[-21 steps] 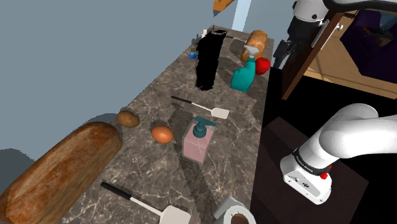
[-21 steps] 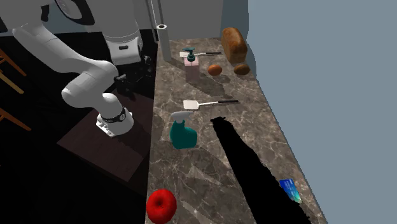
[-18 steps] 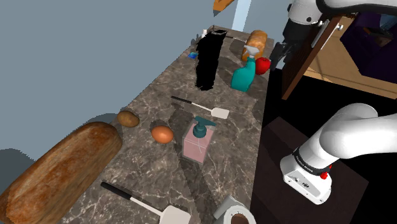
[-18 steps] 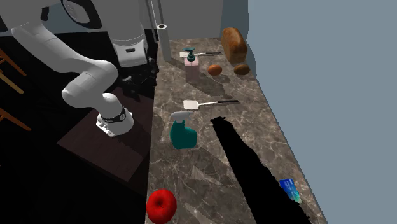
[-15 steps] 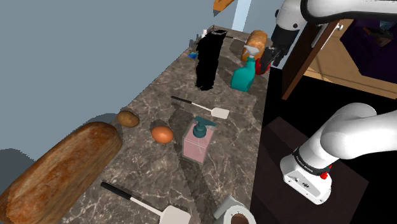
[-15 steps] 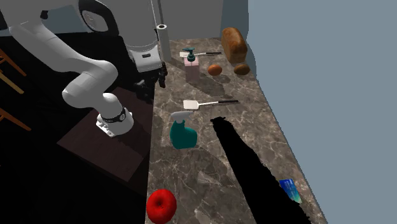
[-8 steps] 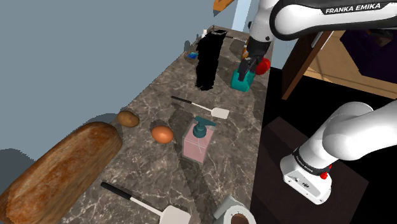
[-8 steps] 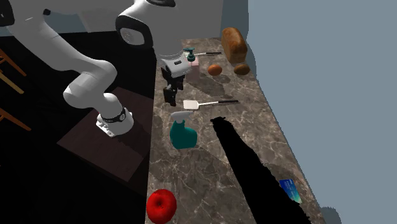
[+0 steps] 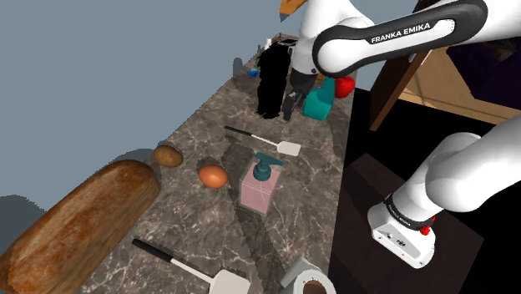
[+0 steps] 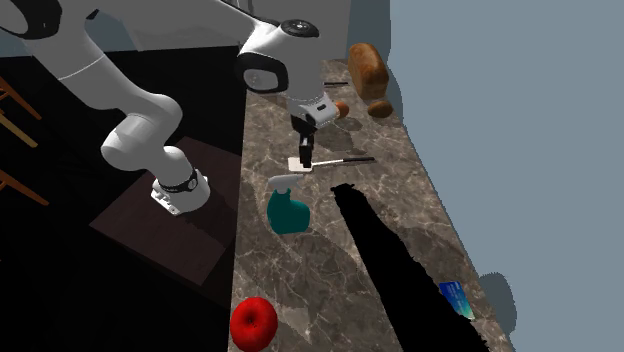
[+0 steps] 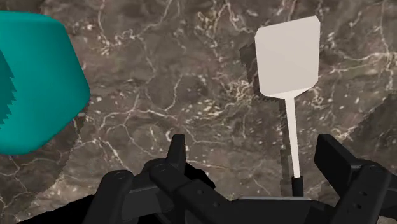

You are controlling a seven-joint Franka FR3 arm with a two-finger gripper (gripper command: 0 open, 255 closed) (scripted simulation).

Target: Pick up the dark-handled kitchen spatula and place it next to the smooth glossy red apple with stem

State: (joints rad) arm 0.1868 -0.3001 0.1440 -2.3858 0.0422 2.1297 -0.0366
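Between parted fingers, the spatula has its handle mostly hidden

In the shoulder view we look down along the tabletop from beside the arm, with the apple at the far end. The second exterior view faces back from that end, also looking down, so the apple lies nearest. Both views share the spatula, the teal bottle and the arm. The wrist view sits close above the spatula, facing straight down past the pincer.
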